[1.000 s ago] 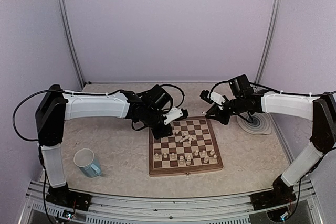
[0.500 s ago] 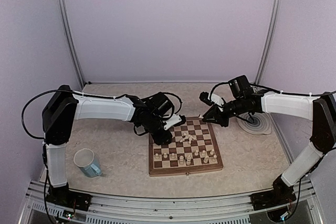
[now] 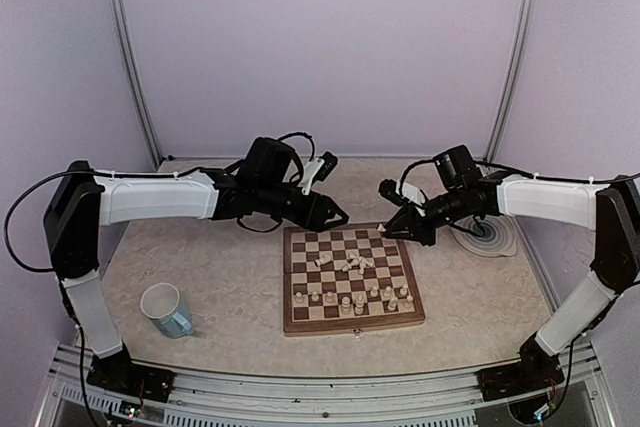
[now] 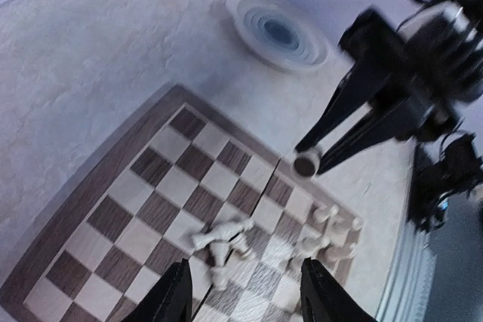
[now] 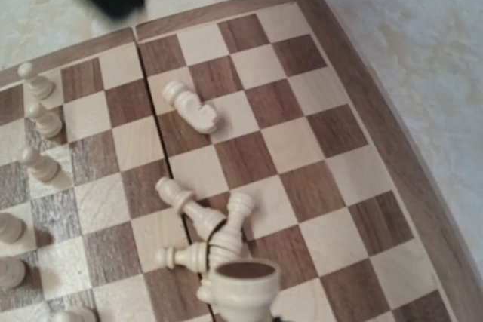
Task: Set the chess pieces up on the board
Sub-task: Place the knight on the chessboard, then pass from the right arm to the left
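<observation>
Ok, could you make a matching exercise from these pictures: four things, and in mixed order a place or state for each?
1 mug
2 ringed plate
3 left gripper
4 right gripper

a shut on a chess piece
b open, holding nothing
c on the table, left of the board
d on the table, right of the board

Pairs: 1-c, 2-d, 3-b, 4-a

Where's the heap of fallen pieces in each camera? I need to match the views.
Top external: heap at the middle of the board.
Left wrist: bottom centre, just above the left jaws.
Right wrist: lower centre-left, just above the held piece.
Shared landmark: the fold seam, running through the heap.
</observation>
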### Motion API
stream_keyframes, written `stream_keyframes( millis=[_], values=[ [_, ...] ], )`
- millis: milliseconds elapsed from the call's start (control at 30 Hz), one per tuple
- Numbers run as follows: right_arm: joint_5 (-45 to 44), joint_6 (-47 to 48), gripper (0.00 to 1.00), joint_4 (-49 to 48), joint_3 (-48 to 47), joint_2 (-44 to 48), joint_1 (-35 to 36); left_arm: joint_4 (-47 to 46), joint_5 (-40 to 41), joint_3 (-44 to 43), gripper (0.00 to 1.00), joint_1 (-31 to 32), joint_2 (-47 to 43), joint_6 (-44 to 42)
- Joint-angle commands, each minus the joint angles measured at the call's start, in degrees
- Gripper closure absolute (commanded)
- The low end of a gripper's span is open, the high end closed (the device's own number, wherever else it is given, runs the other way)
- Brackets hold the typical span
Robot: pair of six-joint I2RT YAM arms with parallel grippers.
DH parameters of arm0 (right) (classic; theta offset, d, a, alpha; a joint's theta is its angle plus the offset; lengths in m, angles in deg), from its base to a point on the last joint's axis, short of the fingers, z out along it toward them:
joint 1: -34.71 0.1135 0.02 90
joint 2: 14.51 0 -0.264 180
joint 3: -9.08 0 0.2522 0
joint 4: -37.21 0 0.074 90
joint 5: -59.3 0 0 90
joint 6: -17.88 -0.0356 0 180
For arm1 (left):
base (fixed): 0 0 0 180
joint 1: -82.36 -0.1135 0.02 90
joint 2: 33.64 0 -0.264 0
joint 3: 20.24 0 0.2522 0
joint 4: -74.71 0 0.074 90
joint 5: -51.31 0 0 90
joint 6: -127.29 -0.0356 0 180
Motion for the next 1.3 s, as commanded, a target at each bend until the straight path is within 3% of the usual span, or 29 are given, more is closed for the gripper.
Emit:
stream_keyframes(
  millis=[0, 100, 367, 800, 1033, 1267],
  values=[
    [-0.2, 1.1, 1.0, 1.4, -1.0, 1.1, 1.8, -21.4, -11.8, 3.8, 0.5, -0.3, -0.9, 19.5],
    [-0.4, 1.5, 1.0, 1.7, -1.3, 1.2, 2.7, -23.8, -12.1, 2.6, 0.49, 0.8, 0.8, 22.4],
    [-0.3, 1.8, 1.0, 1.9, -1.4, 2.5, 4.0, -17.1, -9.5, -4.5, 0.52, 3.9, 7.2, 22.2],
    [0.6, 1.7, 1.0, 1.8, -1.2, 3.7, 4.0, -13.9, -6.3, -4.6, 0.55, 3.9, 8.9, 22.3],
    [0.7, 1.7, 1.0, 1.8, -1.3, 3.7, 4.0, -15.7, -9.2, -4.6, 0.72, 4.3, 9.9, 23.0],
    [0.6, 1.5, 1.0, 1.8, -1.3, 3.7, 4.0, -16.8, -11.3, -4.7, 0.81, 4.3, 11.0, 23.8]
  ],
)
